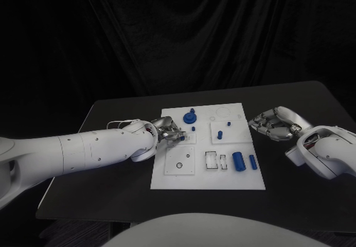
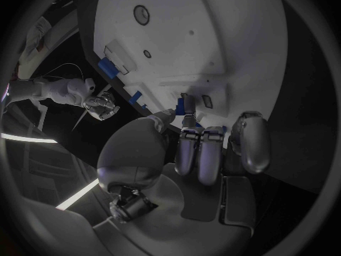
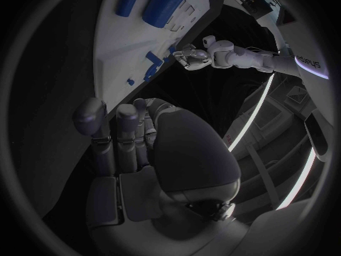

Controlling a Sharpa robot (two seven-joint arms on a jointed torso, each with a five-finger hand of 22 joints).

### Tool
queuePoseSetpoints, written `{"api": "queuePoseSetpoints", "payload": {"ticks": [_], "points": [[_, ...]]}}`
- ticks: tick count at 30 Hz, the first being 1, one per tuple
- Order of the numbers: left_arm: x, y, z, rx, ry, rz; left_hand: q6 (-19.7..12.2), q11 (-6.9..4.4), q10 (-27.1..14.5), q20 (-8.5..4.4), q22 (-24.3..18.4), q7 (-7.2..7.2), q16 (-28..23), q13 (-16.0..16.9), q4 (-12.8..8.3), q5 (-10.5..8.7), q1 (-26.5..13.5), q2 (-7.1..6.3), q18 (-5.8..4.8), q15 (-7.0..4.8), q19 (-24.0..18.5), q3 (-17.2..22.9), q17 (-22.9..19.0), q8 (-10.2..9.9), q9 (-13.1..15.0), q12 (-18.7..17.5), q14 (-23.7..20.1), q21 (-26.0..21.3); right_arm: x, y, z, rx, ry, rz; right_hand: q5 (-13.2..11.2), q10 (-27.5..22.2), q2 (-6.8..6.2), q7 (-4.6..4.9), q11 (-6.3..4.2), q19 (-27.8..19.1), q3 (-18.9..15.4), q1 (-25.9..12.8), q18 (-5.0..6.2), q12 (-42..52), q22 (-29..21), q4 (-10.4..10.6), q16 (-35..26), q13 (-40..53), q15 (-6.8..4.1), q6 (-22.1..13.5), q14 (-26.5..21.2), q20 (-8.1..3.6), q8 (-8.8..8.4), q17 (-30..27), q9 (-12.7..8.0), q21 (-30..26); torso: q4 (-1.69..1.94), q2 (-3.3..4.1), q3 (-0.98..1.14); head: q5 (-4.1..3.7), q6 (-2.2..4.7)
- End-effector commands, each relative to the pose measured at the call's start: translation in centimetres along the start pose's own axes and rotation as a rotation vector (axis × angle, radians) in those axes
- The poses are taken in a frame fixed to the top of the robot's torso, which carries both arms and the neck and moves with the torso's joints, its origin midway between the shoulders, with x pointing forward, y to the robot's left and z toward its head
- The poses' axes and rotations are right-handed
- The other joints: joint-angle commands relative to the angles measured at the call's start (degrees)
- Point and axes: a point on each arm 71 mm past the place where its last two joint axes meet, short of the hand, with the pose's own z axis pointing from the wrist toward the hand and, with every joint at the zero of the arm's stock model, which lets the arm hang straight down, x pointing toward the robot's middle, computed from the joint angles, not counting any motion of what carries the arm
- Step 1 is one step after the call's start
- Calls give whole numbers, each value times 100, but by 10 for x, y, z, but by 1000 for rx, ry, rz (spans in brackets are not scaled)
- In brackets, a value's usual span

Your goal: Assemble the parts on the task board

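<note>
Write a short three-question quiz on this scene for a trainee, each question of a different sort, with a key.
1. True or false: the right hand rests on the task board.
2. Which hand is over the board's left edge, fingers at a small blue part? A) left hand B) right hand C) both
3. Fill in: the two large blue cylinders lie near the board's ____ edge, as the head view shows it.

Key: 1 false, it sits off the board beside its right edge, over the black table. 2 A. 3 right.
</note>
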Motion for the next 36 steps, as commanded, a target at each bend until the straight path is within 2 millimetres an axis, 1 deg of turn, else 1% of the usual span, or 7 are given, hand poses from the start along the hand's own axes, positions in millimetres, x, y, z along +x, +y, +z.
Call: {"api": "queuePoseSetpoints", "payload": {"ticks": [1,4,17,20,29,33,36], "points": [[8,1,-1,3,40,-2,32,49,495,27,1008,26,-3,1447,21,-25,-52,-26,110,38,-26,-77,1510,-50,-4,-29,605,-37,1,-1,0,14,9,2,33,-40,-8,0,-20,-56,24,35,118,-28,637,-19,-22,-10,15,-35,-43,1,36,-8,8,-19,-1,1,0,6,-1],[8,2,-2,6,42,-2,12,54,488,29,1005,30,-3,1443,26,21,-32,-47,113,42,-32,-121,1510,-78,-12,-38,605,-53,1,-2,-1,15,9,2,33,-40,-8,0,-20,-56,24,35,118,-28,637,-19,-22,-10,15,-35,-43,1,36,-8,8,-19,1,3,1,6,-1],[8,5,-7,-9,54,-4,-24,61,529,34,1006,38,-3,1467,11,54,24,-54,113,47,-31,-158,1510,-118,-22,15,605,-59,0,-2,-2,20,11,2,33,-40,-8,0,-20,-56,24,35,118,-28,637,-19,-22,-10,15,-35,-43,1,36,-8,8,-19,2,1,0,4,-1],[8,5,-9,-13,53,-6,-8,62,603,35,1008,38,-3,1509,12,28,39,-60,112,48,-26,-187,1510,-118,-17,112,605,-56,0,-3,-2,20,11,2,33,-40,-8,0,-20,-56,24,35,118,-28,637,-19,-22,-10,15,-35,-43,1,36,-8,8,-19,1,2,0,10,-1],[6,5,-13,3,24,-19,14,63,603,37,1016,37,-3,1509,98,-61,15,-63,108,48,-2,-318,1510,-123,7,112,605,-38,0,-3,-3,20,9,3,35,-48,-17,3,-15,-61,29,24,117,-36,637,-28,-23,-16,20,-35,-50,5,40,-7,14,-21,0,2,0,1,-1],[2,3,-19,38,-31,-27,33,38,603,19,1056,8,-3,1509,108,-45,138,-102,82,25,89,-465,1510,-66,148,112,605,88,-1,-4,-4,21,6,2,35,-48,-17,3,-15,-61,29,24,117,-36,637,-28,-23,-16,20,-35,-50,5,40,-7,14,-21,1,1,1,-8,-1],[-2,2,-26,70,-81,-5,7,20,603,-3,1094,-18,-3,1509,111,29,268,-90,56,6,168,-586,1510,40,379,112,605,211,-1,-4,-4,21,5,2,35,-48,-17,3,-15,-61,29,24,117,-36,637,-28,-23,-16,20,-35,-50,5,40,-7,14,-21,1,-1,2,-22,-1]]}}
